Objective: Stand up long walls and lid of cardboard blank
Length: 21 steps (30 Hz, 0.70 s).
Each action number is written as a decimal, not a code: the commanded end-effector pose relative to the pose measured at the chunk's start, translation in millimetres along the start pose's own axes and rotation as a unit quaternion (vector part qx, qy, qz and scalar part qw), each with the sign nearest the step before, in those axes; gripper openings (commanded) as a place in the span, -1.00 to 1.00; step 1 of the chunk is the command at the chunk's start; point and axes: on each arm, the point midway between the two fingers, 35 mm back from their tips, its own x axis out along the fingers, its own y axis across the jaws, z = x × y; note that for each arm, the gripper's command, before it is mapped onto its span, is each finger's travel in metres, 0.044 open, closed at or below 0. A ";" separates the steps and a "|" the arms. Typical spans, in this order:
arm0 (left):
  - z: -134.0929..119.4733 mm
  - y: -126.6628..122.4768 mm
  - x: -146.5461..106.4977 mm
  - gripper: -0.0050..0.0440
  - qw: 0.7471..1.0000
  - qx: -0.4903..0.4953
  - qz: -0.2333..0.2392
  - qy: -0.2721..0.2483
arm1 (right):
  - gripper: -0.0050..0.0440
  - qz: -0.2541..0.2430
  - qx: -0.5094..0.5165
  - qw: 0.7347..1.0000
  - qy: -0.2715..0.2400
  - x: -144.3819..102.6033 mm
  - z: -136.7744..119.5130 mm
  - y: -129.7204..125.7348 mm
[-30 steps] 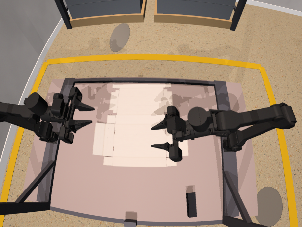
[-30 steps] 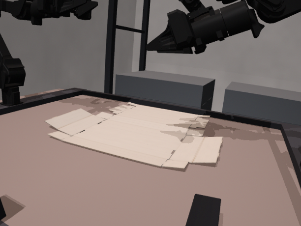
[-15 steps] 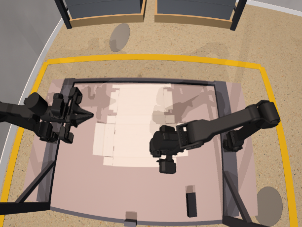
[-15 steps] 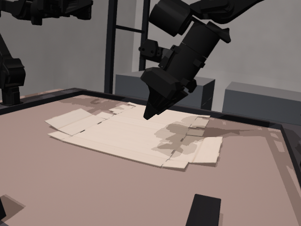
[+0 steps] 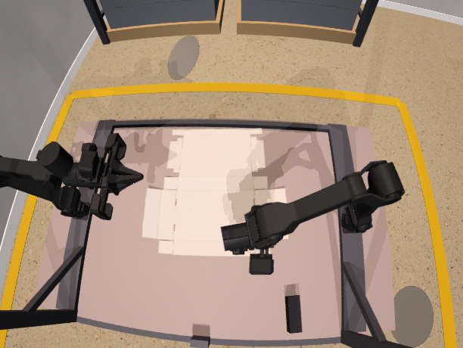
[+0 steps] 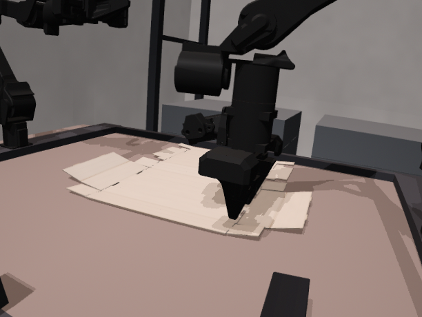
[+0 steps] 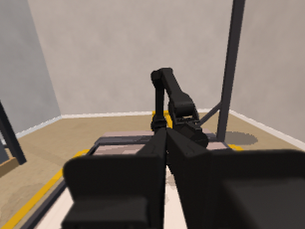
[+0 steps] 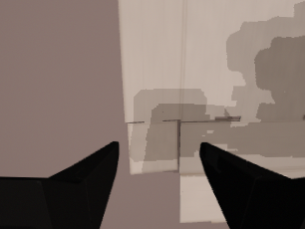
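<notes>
Item, one right pincer, black, tapered and angular, of the right arm (image 5: 261, 261) (image 6: 234, 217) (image 8: 159, 146): pointed down over the near edge of the blank, fingers parted, nothing between them. Item, one left pincer, black, with pointed fingers (image 5: 141, 176): clenched on nothing, well apart from the blank. Item, one flat cream cardboard blank (image 5: 212, 212) (image 6: 165, 179) (image 8: 214, 60), creased and slotted: lying beneath the right pincer on the pinkish-brown matte tabletop (image 5: 181, 295) (image 6: 138, 265) (image 8: 60, 75), its long walls and lid not yet stood up. Item, one small cream cardboard corner tab (image 8: 154, 146): between the right pincer's fingers as the right wrist view looks down, though below them rather than gripped; whether a fingertip touches card we cannot tell. Step in hand, by our judgement: the near long wall to be taken by its edge. For this we should set one finger outside the free edge and one inside, descend squarely, close lightly on the card alone, and swing it up in an arc about its crease; a straight pull could drag the base or bend the tab. Markings: no brand, label or writing that we can read.

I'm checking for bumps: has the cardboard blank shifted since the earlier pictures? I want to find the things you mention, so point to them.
No; the cardboard blank (image 5: 212, 212) (image 6: 165, 186) (image 8: 150, 65) lies in the same place relative to the table's dark frame (image 5: 223, 123) (image 6: 138, 130).
</notes>
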 end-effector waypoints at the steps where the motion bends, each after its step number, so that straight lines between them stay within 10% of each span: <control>1: 6.6 -0.3 -0.3 -0.70 1.000 0.000 0.000 -0.006 | 0.35 0.000 0.002 1.000 0.000 -4.7 3.9 2.0; 14: -90.4 -33.1 53.7 0.34 0.964 -0.032 -0.031 0.262 | 0.35 0.000 0.002 1.000 0.000 -4.7 3.9 2.0; 21: -144.8 -50.9 59.8 0.34 0.916 -0.036 -0.035 0.399 | 0.35 0.000 0.002 1.000 0.000 -4.7 3.9 2.0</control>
